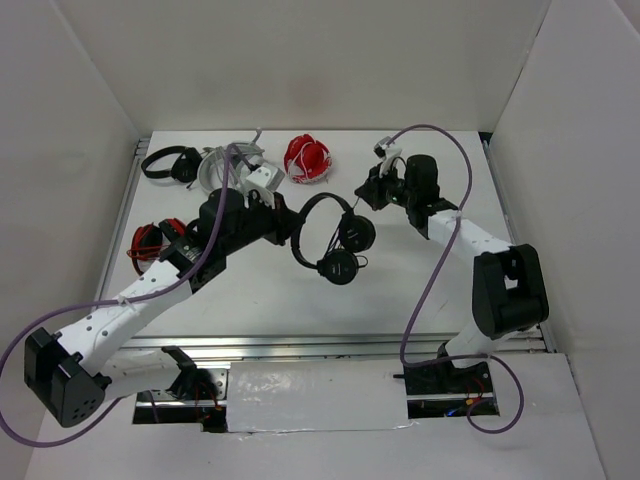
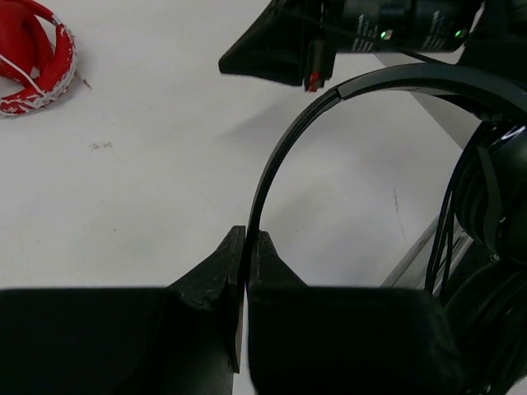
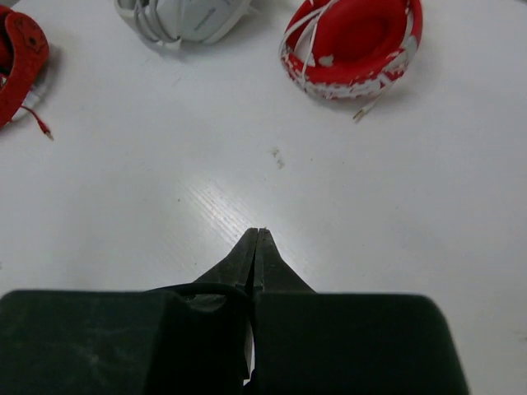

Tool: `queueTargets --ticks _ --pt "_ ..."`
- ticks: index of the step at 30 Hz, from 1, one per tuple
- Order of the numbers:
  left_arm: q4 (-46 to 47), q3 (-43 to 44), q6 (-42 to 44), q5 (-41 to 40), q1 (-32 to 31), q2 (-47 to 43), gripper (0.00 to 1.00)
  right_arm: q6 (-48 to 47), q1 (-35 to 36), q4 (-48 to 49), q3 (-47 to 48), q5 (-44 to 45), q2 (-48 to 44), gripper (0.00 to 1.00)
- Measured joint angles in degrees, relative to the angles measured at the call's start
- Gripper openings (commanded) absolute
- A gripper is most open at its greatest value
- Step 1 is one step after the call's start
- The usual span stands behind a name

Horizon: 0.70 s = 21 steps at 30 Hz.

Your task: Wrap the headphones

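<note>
The small black headphones (image 1: 337, 250) hang above the middle of the table, both round earcups (image 2: 494, 206) hanging low and close together. My left gripper (image 1: 291, 224) is shut on the thin headband (image 2: 284, 140), which arches up and to the right out of the jaws (image 2: 247, 237). My right gripper (image 1: 366, 196) hovers just right of the headband top, shut. In the right wrist view a thin black cable (image 3: 198, 287) curves in from the left and ends between the closed jaws (image 3: 258, 235). The rest of the cable is too thin to follow.
At the back of the table lie red-and-white headphones (image 1: 308, 158), grey-white headphones (image 1: 235, 165) and another black pair (image 1: 168, 163). A red pair (image 1: 148, 243) lies at the left edge by my left arm. White walls close in both sides and the back.
</note>
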Motion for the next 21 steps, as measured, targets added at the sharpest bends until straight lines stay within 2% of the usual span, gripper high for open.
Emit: queueTargets --ticks 6,10,17,21 --pt "0.02 0.09 -1.36 1.84 2.21 -0.33 0.00 4.13 -0.11 2.99 -2.49 -2.51 2.80 0.00" --pt "0.48 0.28 -5.25 0.55 4.17 -0.24 0.00 7.41 1.84 9.57 -8.39 -2.71 1.29 0.00" --pt "0.37 6.64 -15.91 -6.58 11.08 5.16 0.00 15.02 14.84 24.30 -27.28 2.40 -7.15 0.00" --pt "-1.62 7.69 -20.98 -11.37 13.31 9.14 0.00 16.44 23.43 28.26 -30.86 11.19 -12.66 0.00"
